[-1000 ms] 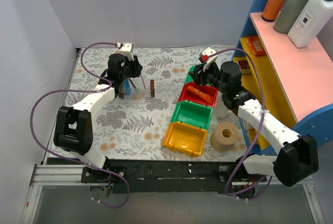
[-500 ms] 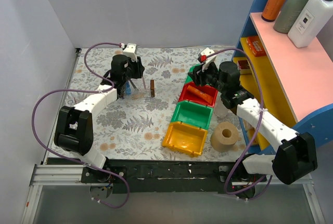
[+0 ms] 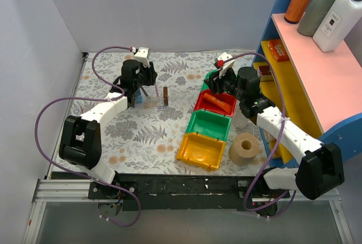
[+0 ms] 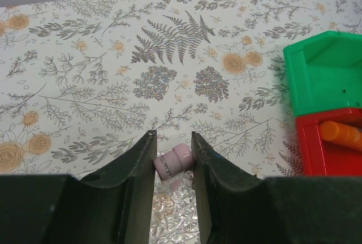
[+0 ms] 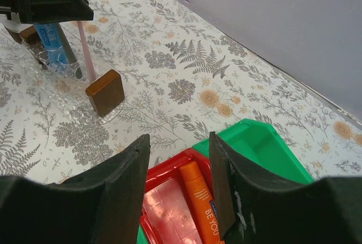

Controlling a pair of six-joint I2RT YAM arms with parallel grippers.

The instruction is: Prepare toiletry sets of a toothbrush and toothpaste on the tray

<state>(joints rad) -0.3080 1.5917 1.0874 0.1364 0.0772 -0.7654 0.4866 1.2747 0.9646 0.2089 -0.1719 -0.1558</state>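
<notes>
White letters reading "BE YOU" run along the orange plastic tube lying in the red plastic bin. Left of that bin, the slim bright-blue toothpaste tube carries white print too small to read.

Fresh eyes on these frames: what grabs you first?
The left pincer is clamped on a slim pale-pink plastic toothbrush, above the clear plastic tray with brown end pieces on the table's left, beside a bright-blue toothpaste tube. Mid-table, the open right pincer hovers over a red plastic bin holding an orange tube.
</notes>
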